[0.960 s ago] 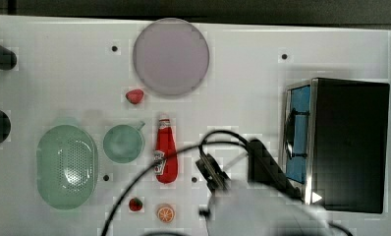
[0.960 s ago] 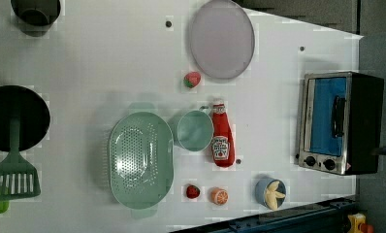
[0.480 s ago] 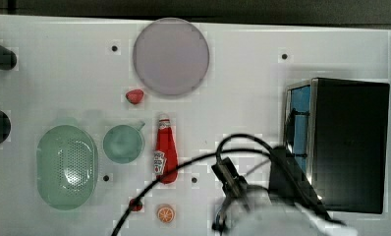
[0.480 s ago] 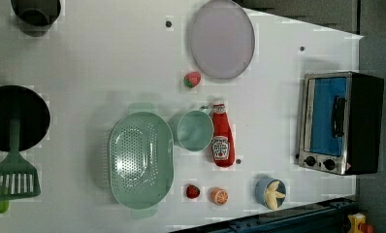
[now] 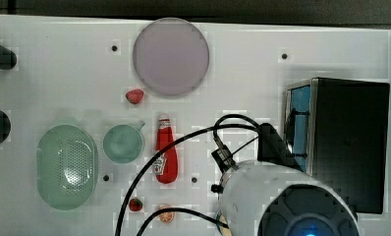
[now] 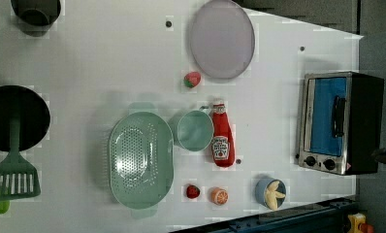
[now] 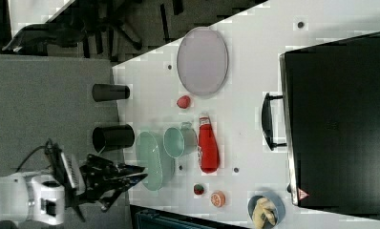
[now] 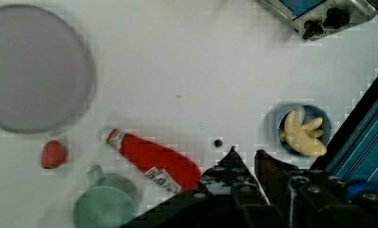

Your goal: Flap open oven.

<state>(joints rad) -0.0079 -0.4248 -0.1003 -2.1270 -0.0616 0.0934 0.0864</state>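
Left view: oven [image 6: 344,124], at table's [image 6: 108,58] right edge; door shut. Rigid metal box, prob. heavy; glass front fragile. Take hold at bar handle [image 6: 337,116]. Gripper [image 8: 246,159]: fingers nearly together, holding nothing, well apart from oven.

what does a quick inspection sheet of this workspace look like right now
surface: white table, small dark holes in it
job's things: oven at the left view's right, door shut, handle untouched
clutter: ketchup bottle lying flat, mint cup, colander, plate, strawberries, orange slice, banana bowl, spatula, black pots
grippers: gripper above the table, jaws close together, nothing between them
cables: black cable looping from the wrist
surroundings: grey floor, blue rail
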